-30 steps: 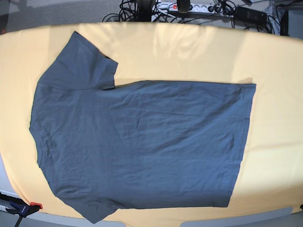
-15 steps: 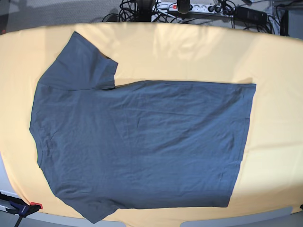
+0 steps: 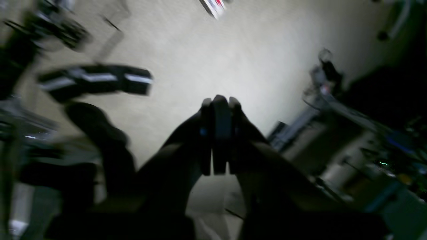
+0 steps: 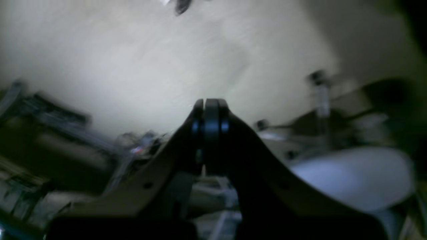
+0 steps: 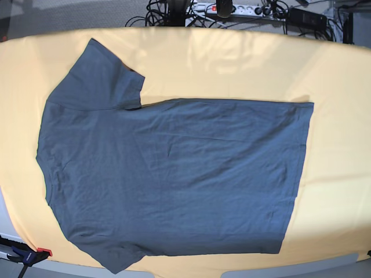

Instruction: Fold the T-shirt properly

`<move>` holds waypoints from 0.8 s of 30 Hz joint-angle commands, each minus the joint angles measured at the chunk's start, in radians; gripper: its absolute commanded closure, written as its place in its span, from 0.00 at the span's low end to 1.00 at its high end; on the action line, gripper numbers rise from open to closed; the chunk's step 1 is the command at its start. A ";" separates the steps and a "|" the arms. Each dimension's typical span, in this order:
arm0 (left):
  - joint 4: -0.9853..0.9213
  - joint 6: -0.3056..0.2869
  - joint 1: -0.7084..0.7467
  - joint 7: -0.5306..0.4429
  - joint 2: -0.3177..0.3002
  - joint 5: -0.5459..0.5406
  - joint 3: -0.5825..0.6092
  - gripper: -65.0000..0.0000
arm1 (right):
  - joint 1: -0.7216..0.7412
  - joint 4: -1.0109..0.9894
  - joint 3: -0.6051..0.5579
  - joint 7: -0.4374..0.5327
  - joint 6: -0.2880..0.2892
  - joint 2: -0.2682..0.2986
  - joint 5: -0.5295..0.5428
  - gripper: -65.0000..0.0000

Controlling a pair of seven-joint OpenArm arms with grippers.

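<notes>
Both the left end effector [image 3: 220,110] and the right end effector [image 4: 210,110] are closed on nothing, raised well clear of the T-shirt [image 5: 174,179], which lies spread flat and unfolded on the yellow tabletop [image 5: 232,63], so every fold seems left to do.

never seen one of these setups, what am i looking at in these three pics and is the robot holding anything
It's a robot with two arms, meant to fold clothes. The base picture looks down at the work surface: a grey T-shirt lies spread flat on a yellow table cover, neck to the left, hem to the right. Neither arm shows in that picture.

The other two pictures come from small cameras mounted on each wrist. The dark forked shape in each is that arm's pincer: the left gripper and the right gripper. Both are shut with nothing between the jaws, and both point away from the table, at a blurry room. So nothing is held, and folding has not begun.
</notes>
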 commanded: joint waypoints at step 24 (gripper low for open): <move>0.343 0.002 -0.128 -0.102 -0.028 -0.004 -0.395 1.00 | 0.187 0.106 0.008 0.094 -0.264 0.088 -0.659 1.00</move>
